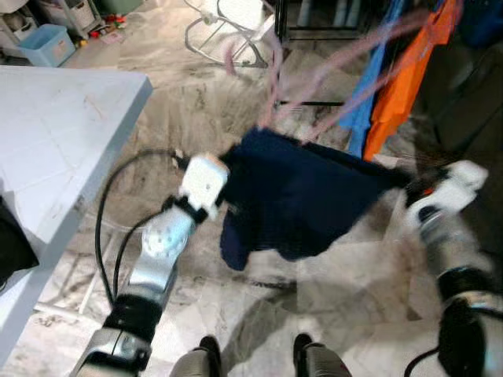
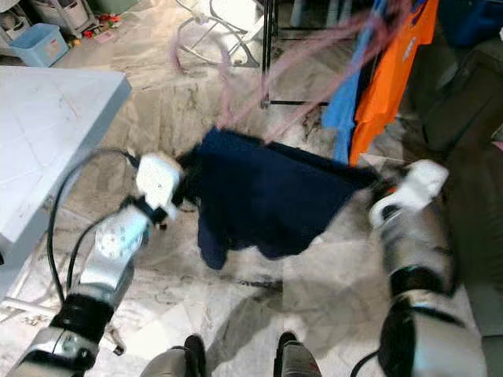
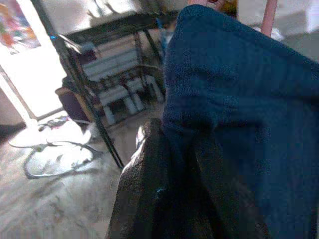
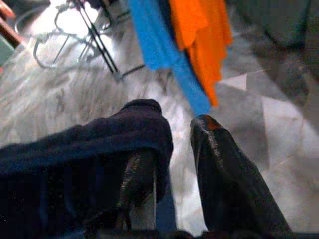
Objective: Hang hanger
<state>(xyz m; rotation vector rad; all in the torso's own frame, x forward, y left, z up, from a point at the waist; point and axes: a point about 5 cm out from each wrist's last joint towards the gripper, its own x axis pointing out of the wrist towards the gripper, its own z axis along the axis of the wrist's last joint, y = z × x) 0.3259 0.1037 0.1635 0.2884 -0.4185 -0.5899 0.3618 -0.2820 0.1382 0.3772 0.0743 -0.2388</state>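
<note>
We see the navy garment [image 1: 302,196] stretched between both grippers: left gripper [image 3: 174,164] clamped on one edge, right gripper [image 4: 172,144] parted, one finger inside the other.

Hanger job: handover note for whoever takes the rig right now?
Left gripper: shut on one end of the navy garment.
Right gripper: fingers apart, the garment's other end draped over one finger; grip not certain.
The garment is stretched between both arms above the marble floor, with only one end of a blurred pink hanger in it.
The rack with a blue shirt and an orange shirt stands ahead and to the right.
Done: garment partly on hanger, lifted.
Left: put the hanger's other end in, carry it to the rack, hook the hanger on, let go.
</note>
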